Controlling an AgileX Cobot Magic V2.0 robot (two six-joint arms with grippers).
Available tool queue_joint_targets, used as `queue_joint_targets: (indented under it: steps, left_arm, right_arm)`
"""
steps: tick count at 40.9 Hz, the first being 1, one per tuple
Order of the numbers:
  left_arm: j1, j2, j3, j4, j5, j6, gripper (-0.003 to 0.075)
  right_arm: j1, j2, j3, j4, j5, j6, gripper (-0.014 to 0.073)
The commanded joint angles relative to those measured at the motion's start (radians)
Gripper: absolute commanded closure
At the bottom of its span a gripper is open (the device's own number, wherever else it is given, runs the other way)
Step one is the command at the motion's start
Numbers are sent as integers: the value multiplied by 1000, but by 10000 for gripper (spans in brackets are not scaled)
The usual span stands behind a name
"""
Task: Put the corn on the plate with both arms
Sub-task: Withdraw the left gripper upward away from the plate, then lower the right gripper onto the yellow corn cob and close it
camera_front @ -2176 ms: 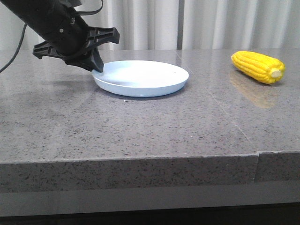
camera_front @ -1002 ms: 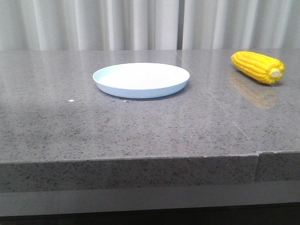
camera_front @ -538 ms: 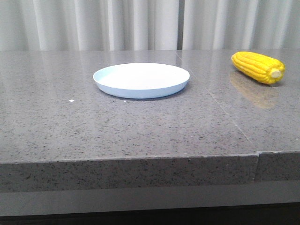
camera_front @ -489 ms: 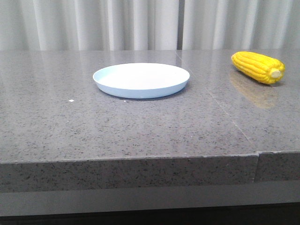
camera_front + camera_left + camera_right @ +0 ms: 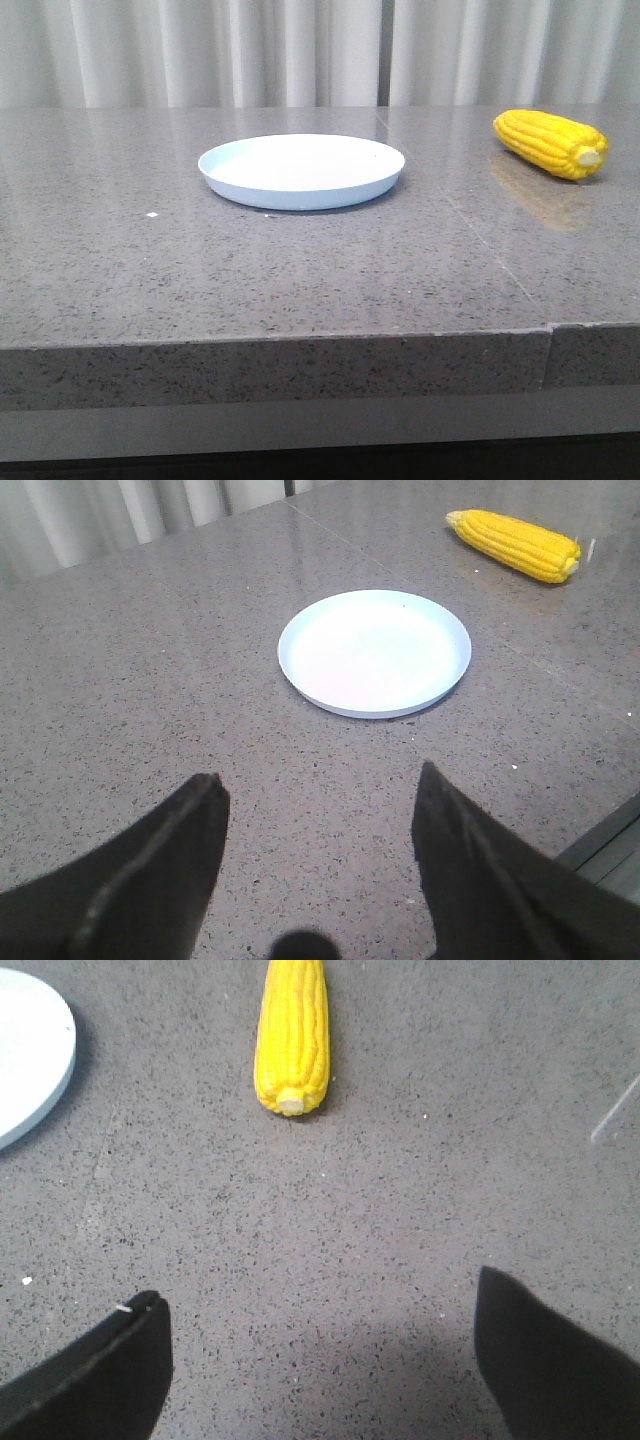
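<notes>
At the top centre of the right wrist picture, the corn (image 5: 292, 1035) lies on the worktop (image 5: 400, 1210), stub toward the right claw (image 5: 320, 1360). Both claws gape wide, empty; the left claw (image 5: 318, 825) faces the plate (image 5: 374, 652).

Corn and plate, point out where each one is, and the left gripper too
corn (image 5: 550, 143), front view, middle of the cob's kernel rows.
plate (image 5: 300, 189), front view, near rim wall.
left gripper (image 5: 320, 825), left wrist view, midway between its open fingertips.

It looks like a staged test room rather than a lived-in kitchen: a speckled grey stone desk (image 5: 300, 270) stands before plain pale curtains (image 5: 300, 50) covering the whole back.
</notes>
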Motion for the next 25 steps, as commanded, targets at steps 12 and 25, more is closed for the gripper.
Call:
queue_joint_targets:
  steps: [12,25]
  left_arm:
    - [-8,5,-26,-5,-72,-1,324]
    - [-8,5,-26,-5,-72,-1,324]
  right_arm:
    - [13,348,-268,34,25,-48,-62]
    - [27,659,-517,33,-5,-48,-62]
